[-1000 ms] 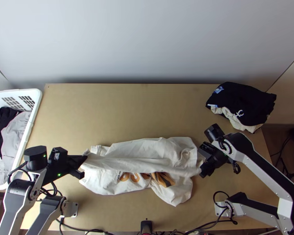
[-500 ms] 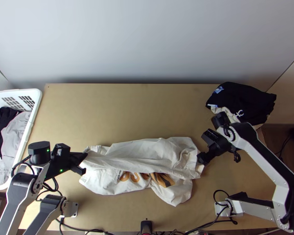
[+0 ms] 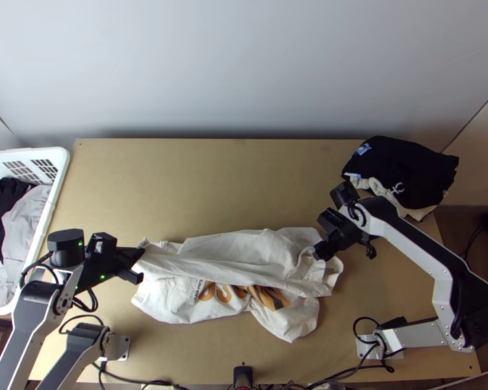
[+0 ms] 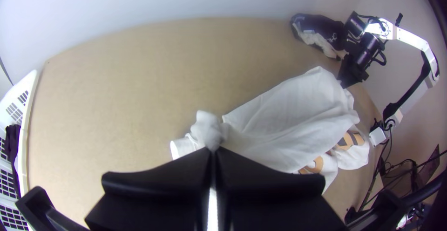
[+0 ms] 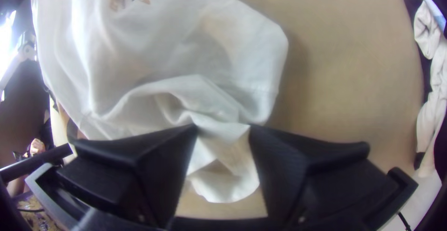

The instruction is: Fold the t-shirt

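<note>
Top view: the orange-printed white cloth t-shirt point(image 3: 234, 252) lies rumpled near on the light wooden surface point(image 3: 211, 182), left end pinched in the black left claw point(image 4: 213, 150), the black right claw point(image 5: 223, 126) wide over its right end. Likely light, limp; best held by its corners.

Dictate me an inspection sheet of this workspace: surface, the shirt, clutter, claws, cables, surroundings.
Surface: light wooden table, bare wood beyond the shirt.
Job's things: white t-shirt, wrinkled, partly doubled over itself, orange print partly exposed.
Clutter: clothes pile, dark and cream, far right corner.
Grippers: left claw shut on the shirt's left end; right claw open, cloth between its fingers.
Cables: black cables looped at the arm bases and along the near edge.
Surroundings: pale wall behind; white basket of clothes at left.
</note>
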You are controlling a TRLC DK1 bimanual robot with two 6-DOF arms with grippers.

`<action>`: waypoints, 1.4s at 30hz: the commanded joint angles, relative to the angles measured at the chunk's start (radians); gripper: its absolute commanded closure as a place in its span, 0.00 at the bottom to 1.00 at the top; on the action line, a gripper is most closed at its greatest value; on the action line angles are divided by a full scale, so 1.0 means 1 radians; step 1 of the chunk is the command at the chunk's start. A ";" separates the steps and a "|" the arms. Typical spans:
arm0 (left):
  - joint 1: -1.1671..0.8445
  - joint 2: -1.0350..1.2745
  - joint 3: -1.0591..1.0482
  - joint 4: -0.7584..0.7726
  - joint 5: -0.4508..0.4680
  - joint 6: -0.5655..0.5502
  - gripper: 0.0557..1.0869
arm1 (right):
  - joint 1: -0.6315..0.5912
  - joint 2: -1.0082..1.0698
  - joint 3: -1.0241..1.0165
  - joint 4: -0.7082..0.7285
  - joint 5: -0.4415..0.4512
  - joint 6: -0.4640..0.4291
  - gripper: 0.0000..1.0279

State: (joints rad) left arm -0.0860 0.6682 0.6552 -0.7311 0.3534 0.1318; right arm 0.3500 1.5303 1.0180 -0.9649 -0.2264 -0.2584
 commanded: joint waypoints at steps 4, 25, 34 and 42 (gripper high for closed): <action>0.020 0.007 0.029 0.010 -0.019 0.000 0.97 | -0.013 -0.056 0.037 0.017 -0.016 0.002 0.97; 0.106 0.380 0.528 0.368 -0.134 -0.038 0.97 | -0.092 0.027 0.858 -0.028 0.004 0.010 0.97; 0.072 0.381 0.673 0.441 -0.232 -0.112 0.97 | -0.068 -0.002 1.001 0.048 0.119 0.027 0.97; 0.078 0.265 0.796 0.395 -0.240 -0.109 0.97 | 0.012 -0.133 1.053 0.146 0.245 -0.018 0.97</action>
State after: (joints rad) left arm -0.0109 1.0031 1.3510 -0.3138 0.1310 0.0292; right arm 0.3099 1.4803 2.0132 -0.8810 -0.0647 -0.2516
